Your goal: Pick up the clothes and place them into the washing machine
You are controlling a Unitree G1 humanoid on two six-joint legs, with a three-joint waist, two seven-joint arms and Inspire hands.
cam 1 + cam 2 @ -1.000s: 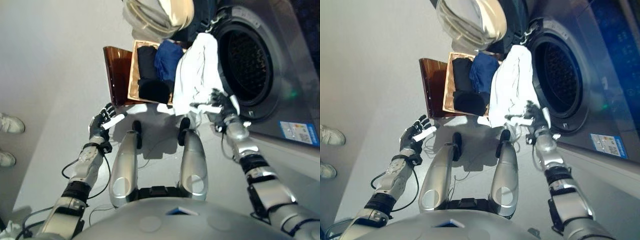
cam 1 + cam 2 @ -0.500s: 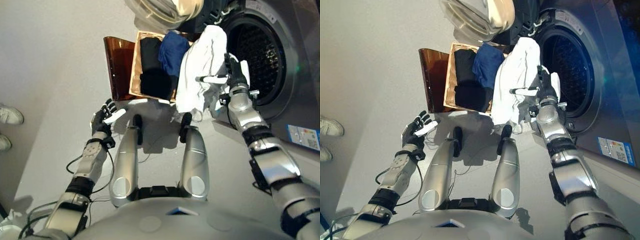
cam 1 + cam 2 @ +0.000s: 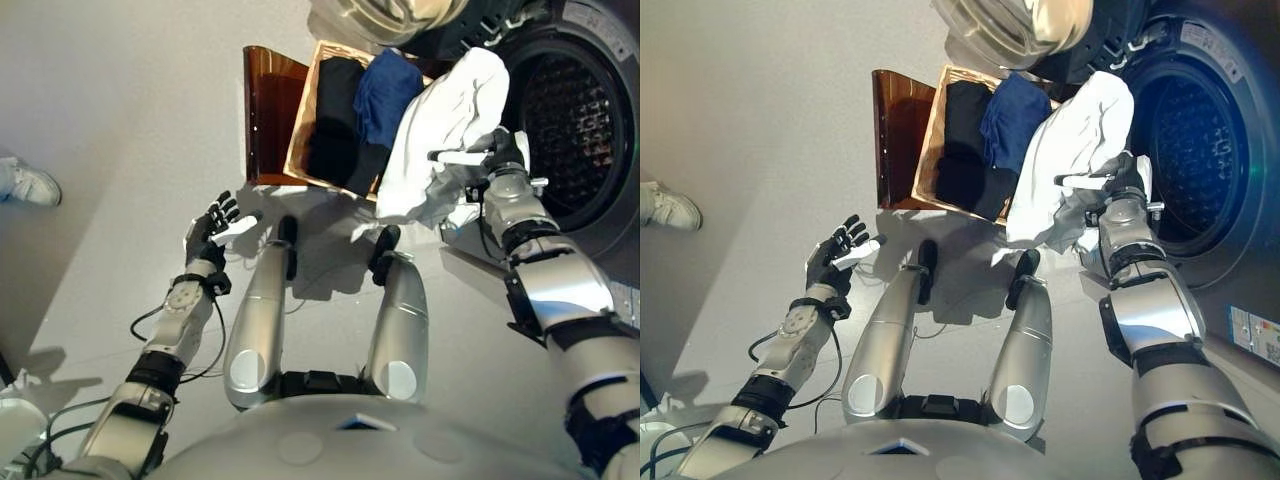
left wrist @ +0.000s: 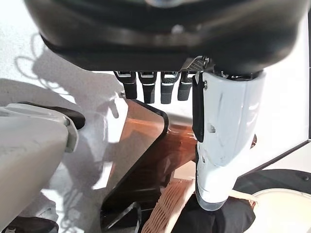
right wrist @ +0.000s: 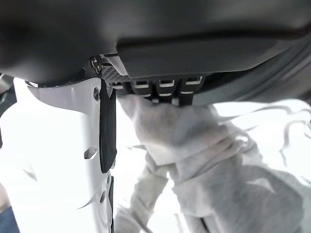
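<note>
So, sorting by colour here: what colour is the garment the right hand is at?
White; the garment at the right hand shows best in the left eye view.

White cloth garment [image 3: 440,130]: bunched, hanging in folds, lying over the basket's right side beside the grey front-loading washing machine [image 3: 575,120]. Dark blue cloth [image 3: 385,90] and black clothes [image 3: 335,125]: heaped in the woven basket [image 3: 930,150] beside the machine.

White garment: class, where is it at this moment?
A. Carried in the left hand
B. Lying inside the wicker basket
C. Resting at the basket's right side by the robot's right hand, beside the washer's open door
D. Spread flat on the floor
C: the right hand is open at the white garment, which rests at the basket's right side, beside the washing machine's open drum.
</note>
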